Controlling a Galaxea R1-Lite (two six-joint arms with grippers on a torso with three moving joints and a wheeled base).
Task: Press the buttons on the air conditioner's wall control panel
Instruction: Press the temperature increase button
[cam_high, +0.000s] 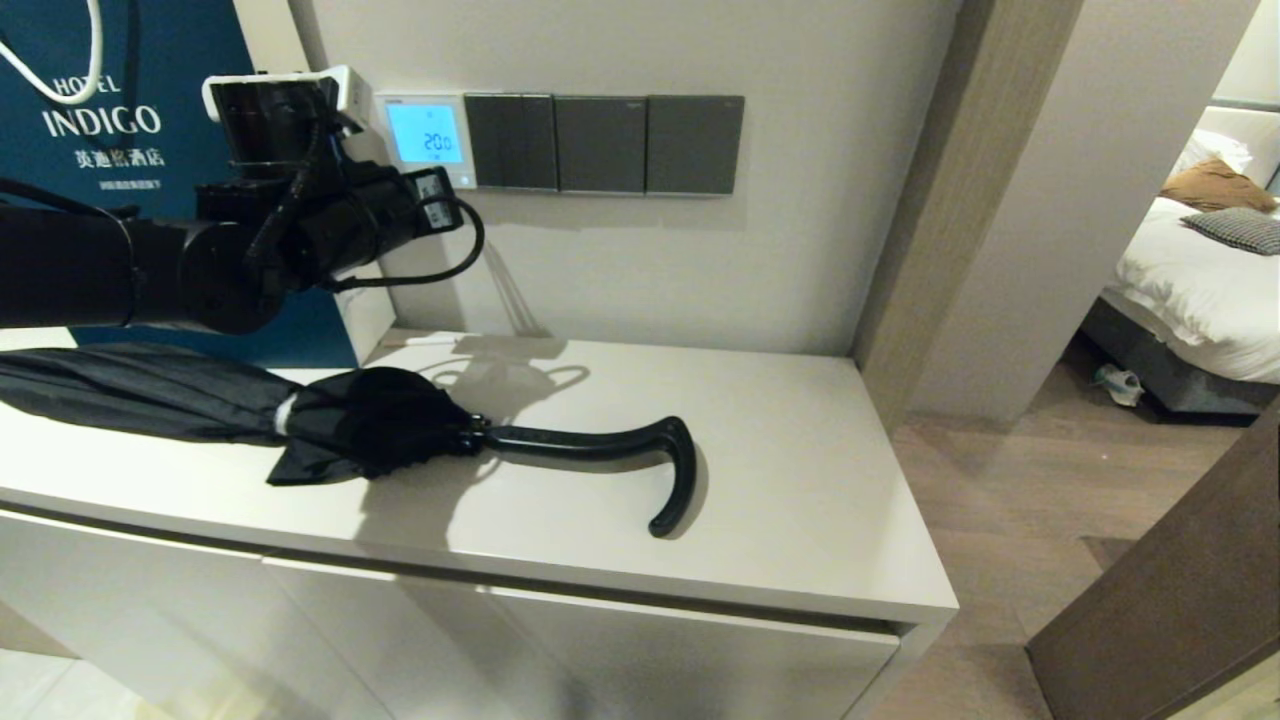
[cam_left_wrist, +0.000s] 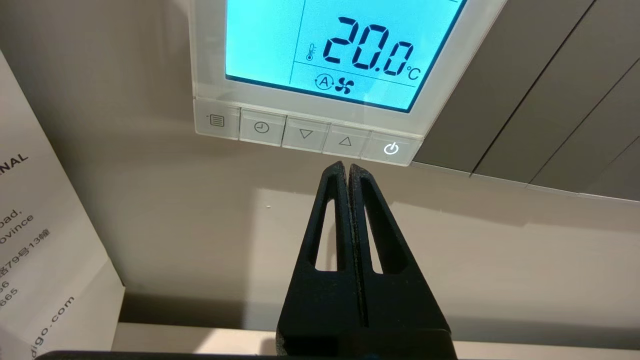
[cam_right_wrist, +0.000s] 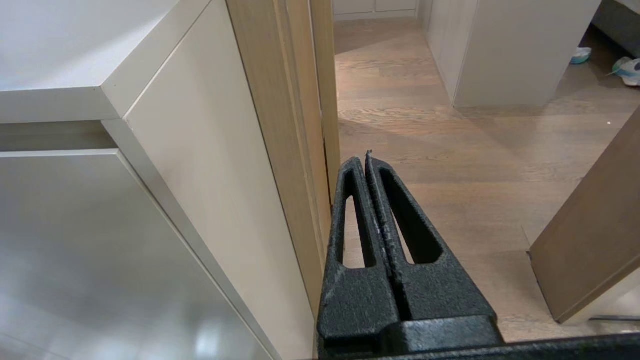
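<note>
The air conditioner's wall control panel (cam_high: 425, 135) is a small white thermostat on the wall; its screen (cam_left_wrist: 345, 45) is lit light blue and reads 20.0 °C. Its buttons (cam_left_wrist: 305, 134) run along the lower edge: menu, clock, down arrow, up arrow (cam_left_wrist: 345, 141) and a lit power button (cam_left_wrist: 391, 148). My left gripper (cam_left_wrist: 347, 165) is shut and empty. Its tips sit just below the up arrow button, close to the wall; I cannot tell if they touch. My right gripper (cam_right_wrist: 367, 159) is shut and empty, low beside the cabinet's side and out of the head view.
Dark grey switch plates (cam_high: 600, 143) sit right of the thermostat. A black folded umbrella (cam_high: 350, 420) with a curved handle (cam_high: 620, 445) lies on the white cabinet top (cam_high: 800, 480). A blue Hotel Indigo bag (cam_high: 100, 130) stands at the left. A doorway opens to a bedroom at the right.
</note>
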